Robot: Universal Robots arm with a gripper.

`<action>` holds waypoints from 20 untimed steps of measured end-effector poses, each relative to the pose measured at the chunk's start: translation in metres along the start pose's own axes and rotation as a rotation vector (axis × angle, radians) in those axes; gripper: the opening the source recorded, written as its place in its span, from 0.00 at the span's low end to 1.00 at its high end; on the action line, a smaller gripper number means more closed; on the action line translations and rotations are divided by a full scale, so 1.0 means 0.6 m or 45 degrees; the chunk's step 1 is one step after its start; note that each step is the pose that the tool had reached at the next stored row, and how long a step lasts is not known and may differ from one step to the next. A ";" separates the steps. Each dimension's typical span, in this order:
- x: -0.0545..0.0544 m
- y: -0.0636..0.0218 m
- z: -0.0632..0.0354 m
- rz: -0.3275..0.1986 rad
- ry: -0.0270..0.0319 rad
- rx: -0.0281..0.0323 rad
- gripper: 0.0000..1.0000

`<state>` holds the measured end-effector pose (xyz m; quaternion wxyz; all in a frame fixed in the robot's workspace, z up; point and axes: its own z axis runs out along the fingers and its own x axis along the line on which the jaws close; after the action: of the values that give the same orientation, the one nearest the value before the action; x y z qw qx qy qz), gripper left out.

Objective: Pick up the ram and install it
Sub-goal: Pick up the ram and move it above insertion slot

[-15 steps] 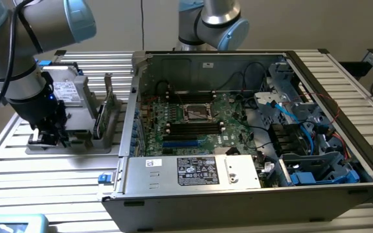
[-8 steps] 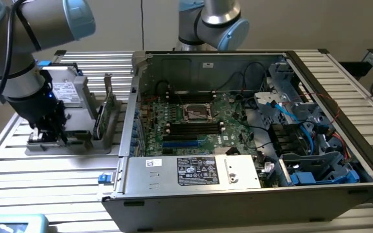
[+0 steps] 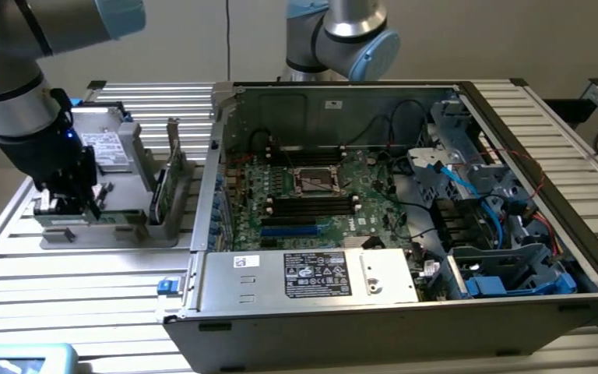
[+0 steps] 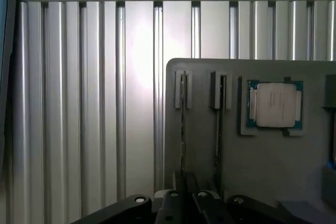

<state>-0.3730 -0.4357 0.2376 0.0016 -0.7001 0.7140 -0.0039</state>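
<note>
Evidently the gripper [image 3: 74,206], down at the gray tray [image 3: 122,232] on the exterior view's left, pinches the ram [image 4: 182,129], on edge in its slot. The stick's long axis runs straight between the fingers [image 4: 203,209]; the motherboard [image 3: 377,183] lies rightward.

Two sticks of ram [image 4: 182,119] [image 4: 218,121]; one processor chip [image 4: 274,104]; one grey holder [image 4: 273,169]; one open computer case [image 3: 382,336]; two robot arms [image 3: 13,93] [image 3: 341,35].
</note>
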 end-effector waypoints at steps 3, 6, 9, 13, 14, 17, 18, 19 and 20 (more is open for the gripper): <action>0.000 0.000 -0.023 0.000 0.0000 0.0001 0.12; 0.001 0.000 -0.045 0.000 0.0000 0.0001 0.12; 0.002 -0.001 -0.068 0.000 -0.0001 0.0001 0.12; 0.003 -0.003 -0.099 0.000 0.0000 0.0001 0.12; 0.003 -0.004 -0.106 0.000 0.0001 0.0000 0.12; 0.006 -0.012 -0.129 0.000 -0.0001 0.0001 0.12; 0.008 -0.017 -0.136 0.000 -0.0010 0.0001 0.12; 0.010 -0.022 -0.144 0.000 -0.0015 -0.0002 0.12; 0.011 -0.027 -0.151 0.000 -0.0024 -0.0003 0.12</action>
<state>-0.3577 -0.4424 0.3285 0.0022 -0.7002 0.7140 -0.0031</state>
